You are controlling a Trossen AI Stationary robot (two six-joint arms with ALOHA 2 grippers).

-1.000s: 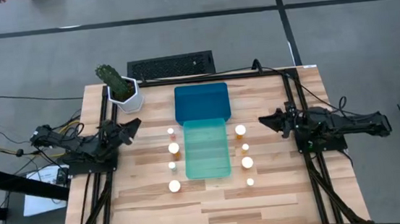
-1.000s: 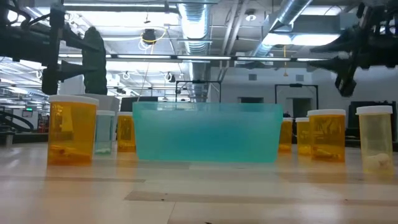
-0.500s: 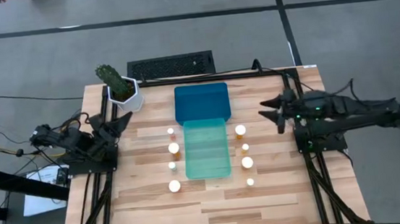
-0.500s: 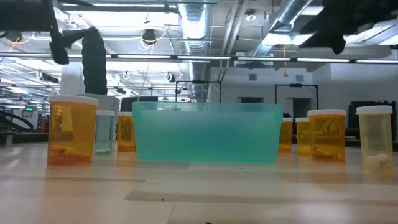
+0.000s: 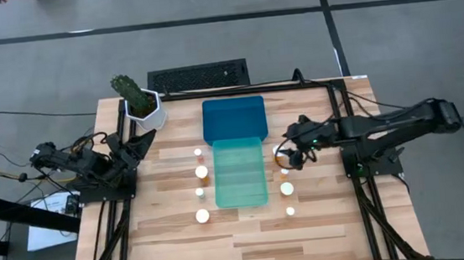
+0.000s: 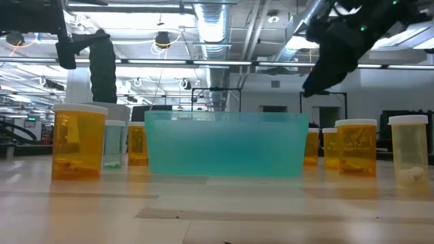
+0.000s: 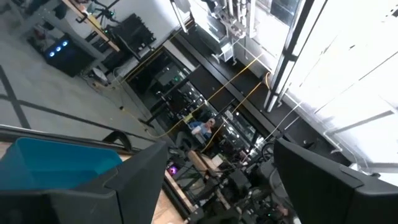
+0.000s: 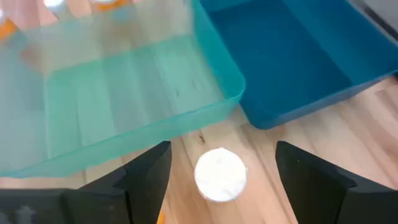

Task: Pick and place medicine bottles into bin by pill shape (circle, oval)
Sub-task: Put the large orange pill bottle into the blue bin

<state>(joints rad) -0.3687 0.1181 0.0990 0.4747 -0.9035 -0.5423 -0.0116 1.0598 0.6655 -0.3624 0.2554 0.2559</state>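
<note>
Amber cylindrical medicine bottles (image 5: 202, 216), round white caps, flank translucent teal bin (image 5: 239, 173) on pale plank worktop (image 5: 184, 252). Right hand (image 5: 288, 154), fingers spread, empty, above capped bottle (image 8: 220, 174). Opaque blue bin (image 5: 234, 119) beyond. Left hand (image 5: 139, 143) parted, near potted plant (image 5: 140, 100).

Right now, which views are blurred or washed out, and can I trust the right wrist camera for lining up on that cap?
Right wrist view: the white-capped bottle between the open jaws is fairly sharp, though the teal bin smears toward its far edge. Left wrist view: window glare washes out one side. Low view: near tabletop is soft, ceiling lights flare. High view: even and clear.
</note>
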